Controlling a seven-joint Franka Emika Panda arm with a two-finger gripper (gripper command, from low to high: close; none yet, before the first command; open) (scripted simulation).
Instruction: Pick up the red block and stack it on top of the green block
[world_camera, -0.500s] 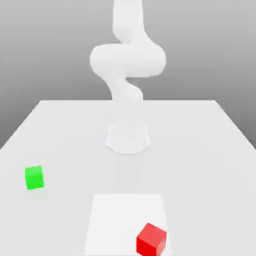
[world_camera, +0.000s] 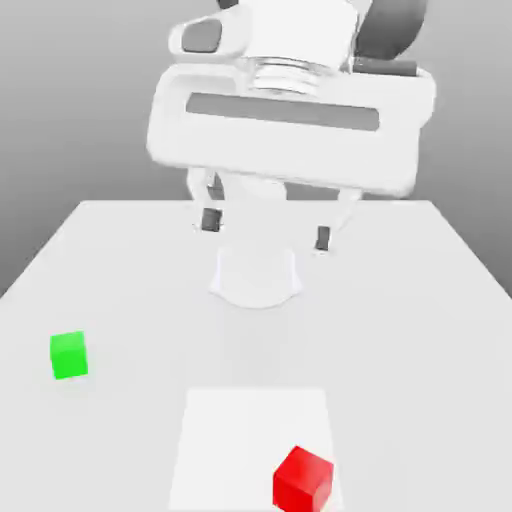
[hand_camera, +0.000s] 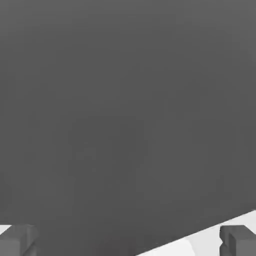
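1. The exterior view faces the arm from across the table, angled downward, set back enough to take in both blocks.
2. The hand view looks past the gripper from close up, onto a dark expanse and a pale surface.
3. Both views share the gripper; further overlap is unclear.

My robot arm's gripper hangs tilted in the exterior view, its two fingers spread wide apart, pointing down.
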